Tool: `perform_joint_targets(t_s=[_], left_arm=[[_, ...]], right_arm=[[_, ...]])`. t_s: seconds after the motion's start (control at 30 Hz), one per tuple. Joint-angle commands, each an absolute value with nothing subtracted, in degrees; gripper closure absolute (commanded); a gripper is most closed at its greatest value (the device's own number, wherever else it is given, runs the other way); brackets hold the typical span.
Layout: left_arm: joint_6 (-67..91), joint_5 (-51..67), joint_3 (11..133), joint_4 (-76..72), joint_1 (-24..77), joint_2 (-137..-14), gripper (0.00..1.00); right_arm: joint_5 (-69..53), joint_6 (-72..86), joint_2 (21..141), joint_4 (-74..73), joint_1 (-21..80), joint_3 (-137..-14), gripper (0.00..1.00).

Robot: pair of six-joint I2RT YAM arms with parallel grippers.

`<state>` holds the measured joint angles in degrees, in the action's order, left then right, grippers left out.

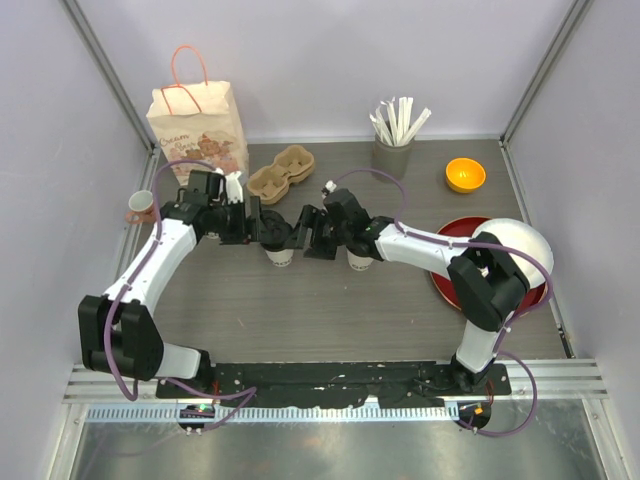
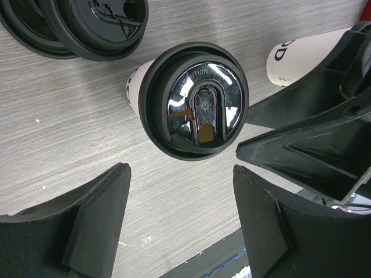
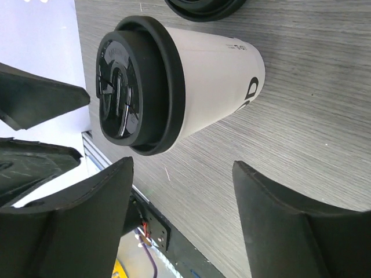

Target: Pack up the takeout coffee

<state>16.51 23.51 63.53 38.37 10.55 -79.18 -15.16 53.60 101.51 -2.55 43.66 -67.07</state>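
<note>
The takeout coffee (image 2: 194,107) is a cream-white paper cup with a black lid, standing on the table (image 1: 330,310) between my two arms. It also shows in the right wrist view (image 3: 191,75) and in the top view (image 1: 280,256). My left gripper (image 2: 181,169) hovers just beside it, open, with only bare table between its fingers. My right gripper (image 3: 182,164) is open too and close to the cup without touching it. In the top view the left gripper (image 1: 268,232) and right gripper (image 1: 305,238) face each other over the cup.
A second cream cup (image 1: 358,262) stands under the right arm. Loose black lids (image 2: 75,23) lie close by. At the back are a paper bag (image 1: 197,125), a cardboard cup carrier (image 1: 282,172), a stick holder (image 1: 392,150) and an orange bowl (image 1: 465,175). A pinkish mug (image 1: 141,206) sits left, a red plate (image 1: 450,285) right.
</note>
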Motion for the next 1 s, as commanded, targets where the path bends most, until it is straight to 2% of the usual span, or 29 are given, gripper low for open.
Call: perform_joint_targets(t_s=[0.0, 0.53, 0.77, 0.93, 0.97], left_arm=[[19.41, 26.80, 66.36, 41.66, 9.76, -78.75, 0.24], [34.18, 27.17, 61.62, 32.70, 8.26, -79.54, 0.20], [34.19, 27.60, 57.66, 25.50, 8.26, -81.56, 0.25], [35.51, 29.87, 54.94, 21.98, 7.91, -83.84, 0.29], [35.86, 30.14, 54.67, 21.89, 7.65, -84.54, 0.30]], right_arm=[[-14.41, 51.77, 98.26, -2.99, 43.86, -68.38, 0.23], [-9.24, 56.86, 100.27, 9.14, 42.89, -68.20, 0.19], [-11.51, 57.92, 106.26, 10.28, 42.80, -70.23, 0.43], [-13.18, 58.71, 107.22, 11.69, 42.80, -68.21, 0.48], [-13.62, 58.80, 107.66, 11.69, 42.80, -68.12, 0.52]])
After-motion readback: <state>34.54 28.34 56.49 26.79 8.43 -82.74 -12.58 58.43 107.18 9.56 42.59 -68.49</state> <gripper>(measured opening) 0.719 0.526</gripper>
